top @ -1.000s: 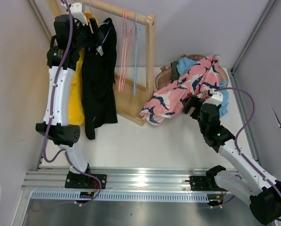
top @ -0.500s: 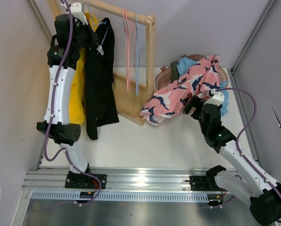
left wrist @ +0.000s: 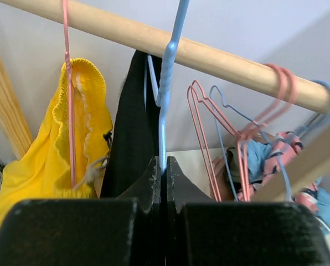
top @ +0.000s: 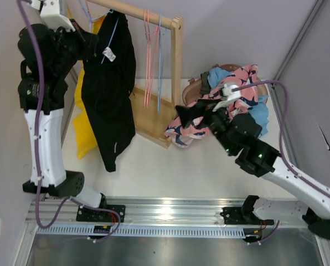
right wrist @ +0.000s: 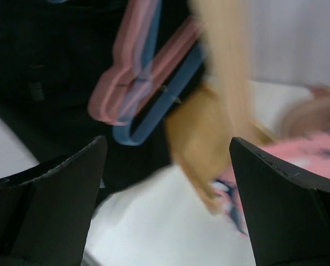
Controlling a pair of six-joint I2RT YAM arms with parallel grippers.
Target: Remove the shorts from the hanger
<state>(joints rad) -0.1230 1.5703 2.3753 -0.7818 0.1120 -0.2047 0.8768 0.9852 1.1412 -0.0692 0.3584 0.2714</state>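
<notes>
The black shorts (top: 107, 94) hang from a thin blue wire hanger (left wrist: 168, 83) at the left end of the wooden rod (left wrist: 209, 58). My left gripper (left wrist: 162, 163) is shut on the hanger's blue wire just below the rod, with the shorts (left wrist: 134, 127) hanging right behind it. From above, the left gripper (top: 87, 41) sits at the shorts' top edge. My right gripper (top: 194, 110) hovers open in mid-air, to the right of the rack's end post. Nothing is between the right gripper's (right wrist: 168, 183) fingers; its blurred view shows hangers and the post.
A yellow garment (top: 82, 111) hangs on a pink hanger left of the shorts. Empty pink and blue hangers (top: 151, 55) hang mid-rod. The wooden rack post (top: 177, 72) stands at the right end. A basket of pink patterned and blue clothes (top: 231, 88) sits behind the right arm.
The left gripper closed on the blue hanger, and the arm swung up and left, tilting the shorts. The right arm rose and moved left from the clothes pile toward the rack.
</notes>
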